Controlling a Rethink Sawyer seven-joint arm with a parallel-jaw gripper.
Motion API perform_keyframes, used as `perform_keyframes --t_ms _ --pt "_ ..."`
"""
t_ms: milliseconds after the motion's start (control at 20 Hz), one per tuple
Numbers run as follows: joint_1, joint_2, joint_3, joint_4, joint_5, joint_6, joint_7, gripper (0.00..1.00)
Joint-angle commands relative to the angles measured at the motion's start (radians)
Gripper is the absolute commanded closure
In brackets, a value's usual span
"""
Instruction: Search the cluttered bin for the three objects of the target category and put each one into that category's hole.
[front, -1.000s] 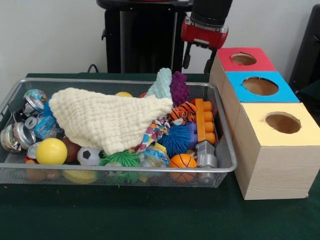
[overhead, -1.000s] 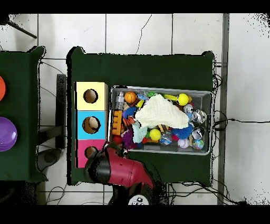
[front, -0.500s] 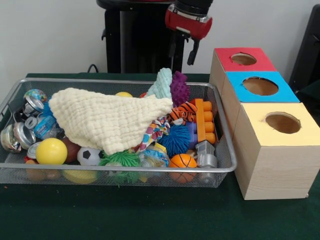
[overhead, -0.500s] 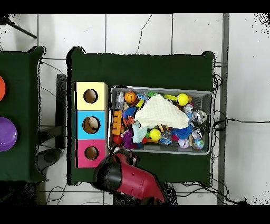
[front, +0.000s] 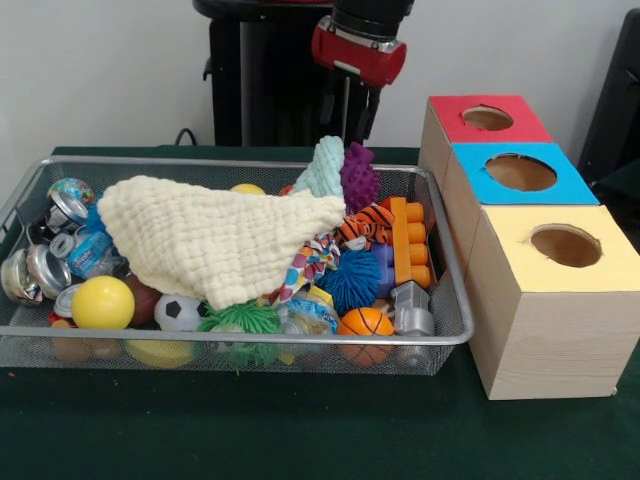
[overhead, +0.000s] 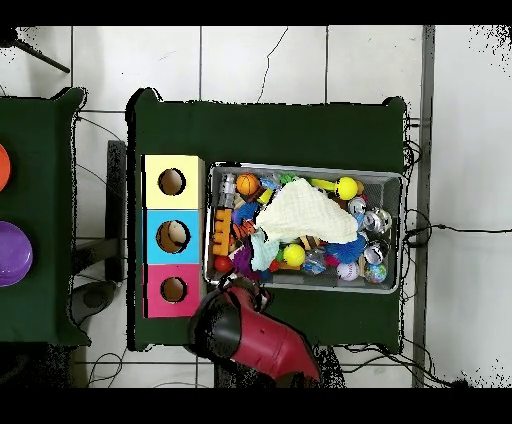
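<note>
Bin (front: 445, 335) of wire mesh sits on the green table (front: 300, 430), heaped with balls, cans, blocks and soft toys, and a cream cloth (front: 215, 235) is draped over the middle of the heap. Which category is wanted cannot be read from these views, so no single target can be named. The gripper (front: 345, 110) hangs just beyond the bin's far rim, behind the corner where the teal toy (front: 322, 165) and the purple spiky toy (front: 358, 175) stand tallest. Its fingers (front: 367, 112) look fully open with nothing between them, though the dark background makes this hard to be sure of. The contents lie not straight below the gripper but towards the camera, so the coming move is most likely not a descent. Beside the bin stand three boxes in a row, topped red (front: 490, 118), blue (front: 520, 172) and yellow (front: 560, 245), each with a round hole; the red one is nearest the gripper.
</note>
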Motion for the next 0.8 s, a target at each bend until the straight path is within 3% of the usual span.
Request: perform_keyframes --t_ms 50,400,800 --pt "-0.002 0.043 0.106 -0.04 0.084 -0.03 0.255 0.0" --pt "0.101 0.028 0.021 -0.132 0.122 0.163 0.225 0.0" --pt "0.112 0.067 0.019 -0.197 0.122 0.177 0.196 0.0"
